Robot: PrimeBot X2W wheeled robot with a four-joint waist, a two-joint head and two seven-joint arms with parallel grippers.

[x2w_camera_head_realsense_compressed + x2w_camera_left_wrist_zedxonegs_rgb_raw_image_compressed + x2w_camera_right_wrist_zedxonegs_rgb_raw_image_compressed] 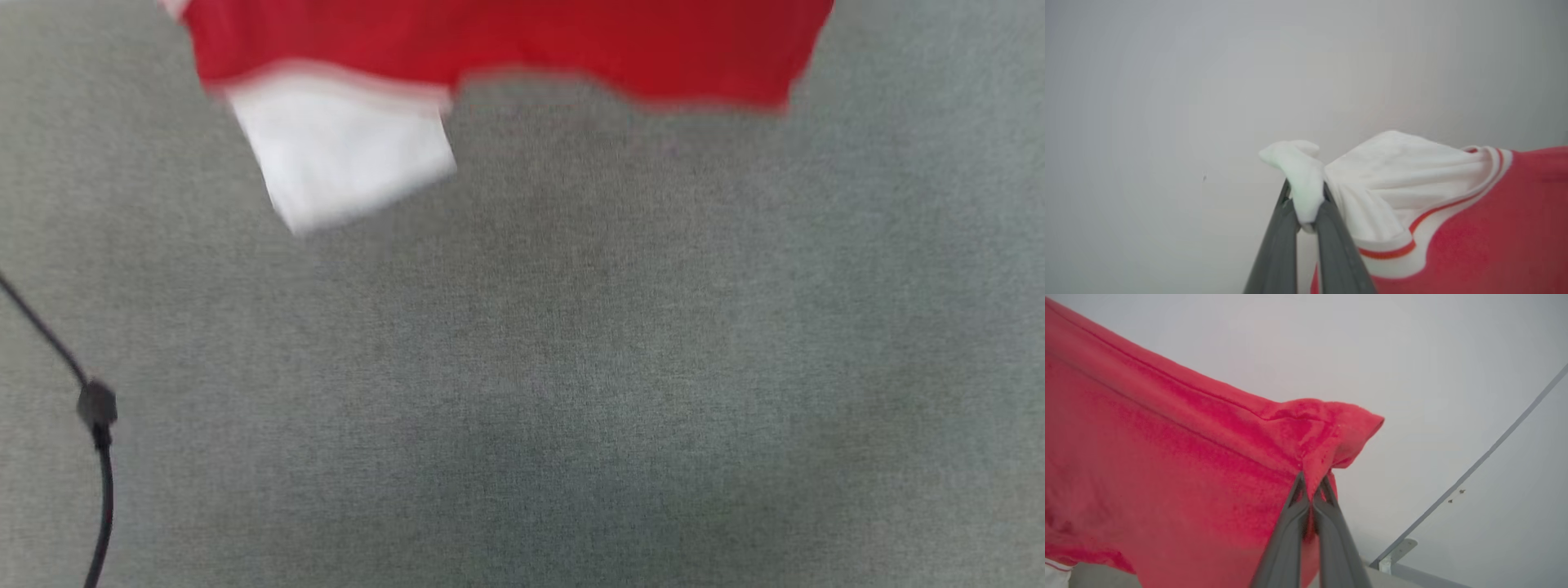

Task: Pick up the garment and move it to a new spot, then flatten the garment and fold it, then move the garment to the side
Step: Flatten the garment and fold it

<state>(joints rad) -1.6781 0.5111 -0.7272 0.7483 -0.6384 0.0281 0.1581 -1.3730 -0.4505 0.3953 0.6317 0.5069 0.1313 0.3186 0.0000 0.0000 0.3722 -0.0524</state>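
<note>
The garment [506, 49] hangs in the air at the top of the head view, its red lower edge and one white sleeve dangling above the grey cloth surface [571, 367]. In the left wrist view my left gripper [1305, 200] is shut on a bunch of the garment's white sleeve [1392, 175], next to the red-and-white striped trim. In the right wrist view my right gripper [1312, 486] is shut on a corner of the garment [1167, 457], the red cloth stretching away to the left. The lettering is hidden.
A black cable [96, 425] with a small plug runs down the left edge of the head view. Pale walls stand behind the garment in both wrist views, with a grey rail and bracket [1396, 551] at the lower right.
</note>
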